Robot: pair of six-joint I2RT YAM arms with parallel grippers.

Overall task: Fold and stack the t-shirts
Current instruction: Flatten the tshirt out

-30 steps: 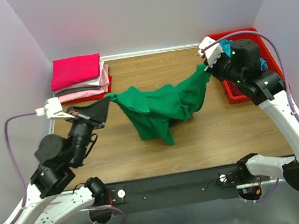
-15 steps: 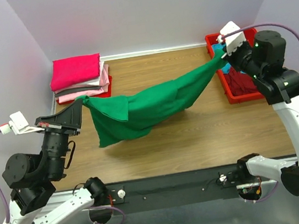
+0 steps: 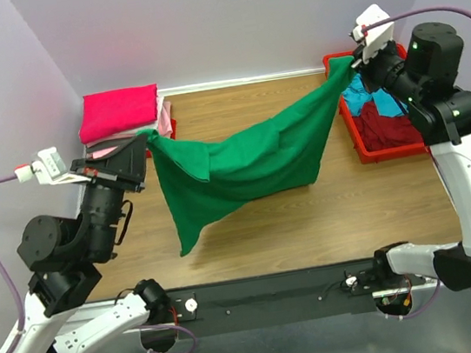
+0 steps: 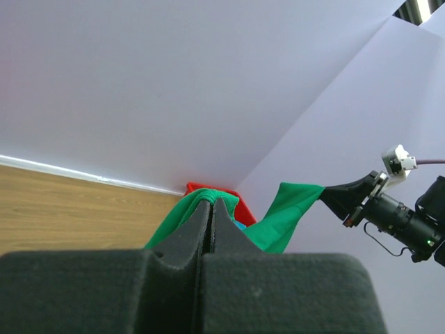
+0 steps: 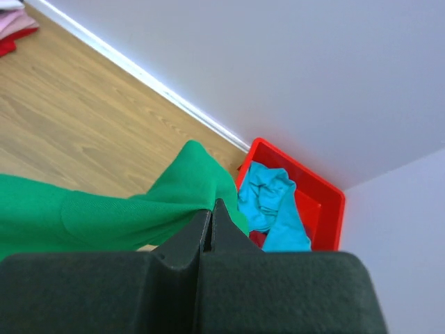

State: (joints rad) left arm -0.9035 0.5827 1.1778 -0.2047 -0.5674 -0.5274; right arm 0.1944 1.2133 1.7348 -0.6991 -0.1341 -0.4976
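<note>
Both arms pinch green tee (image 3: 242,162) tight w/ jaws closed, left gripper (image 3: 146,137) by folded stack (image 3: 121,113), right gripper (image 3: 351,60) over red bin (image 3: 373,155), tee slung L-R between them above table (image 3: 312,218), long axis across, neither arm nearer.

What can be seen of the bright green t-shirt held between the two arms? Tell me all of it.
The bright green cotton t-shirt is plain, soft-looking knit cloth, unfolded and creased. It hangs stretched in the air: the left gripper is shut on one end beside the stack of folded pink t-shirts, the right gripper on the other by the red plastic bin. Its middle sags and a loose corner droops toward the wooden table; whether it touches cannot be told.
</note>
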